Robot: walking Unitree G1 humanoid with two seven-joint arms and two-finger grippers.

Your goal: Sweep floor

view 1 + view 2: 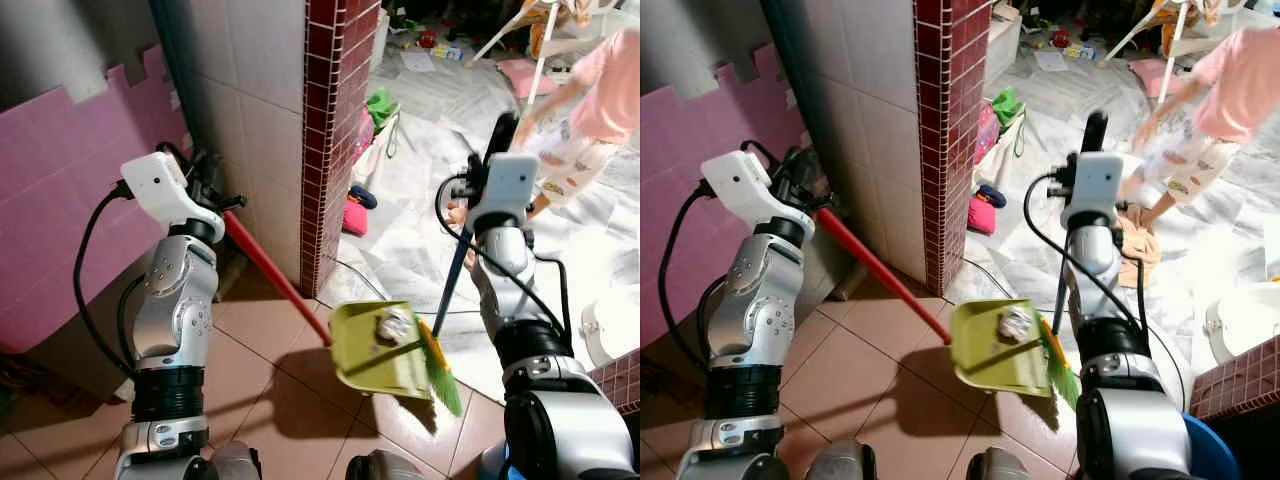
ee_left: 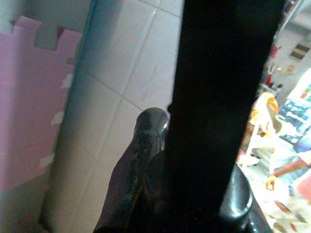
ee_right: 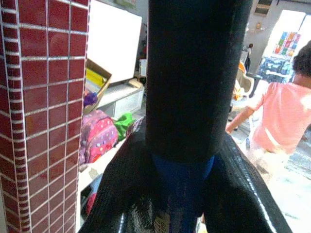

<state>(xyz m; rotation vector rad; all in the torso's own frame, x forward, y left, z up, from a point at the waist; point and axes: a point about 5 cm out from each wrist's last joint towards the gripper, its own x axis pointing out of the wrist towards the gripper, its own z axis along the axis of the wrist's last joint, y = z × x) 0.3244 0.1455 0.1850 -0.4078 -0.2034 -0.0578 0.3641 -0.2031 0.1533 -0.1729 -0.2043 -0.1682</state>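
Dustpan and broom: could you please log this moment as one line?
left gripper: holds dustpan handle | right gripper: holds broom | crumpled litter in pan | person nearby

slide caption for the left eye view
Left tool holds red-handled dustpan; right tool grips broom, crumpled trash inside.

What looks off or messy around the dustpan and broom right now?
The green dustpan is held off the floor with a crumpled wad in it. Toys and bags litter the white floor past the red brick pillar, and a person is moving close to the broom.
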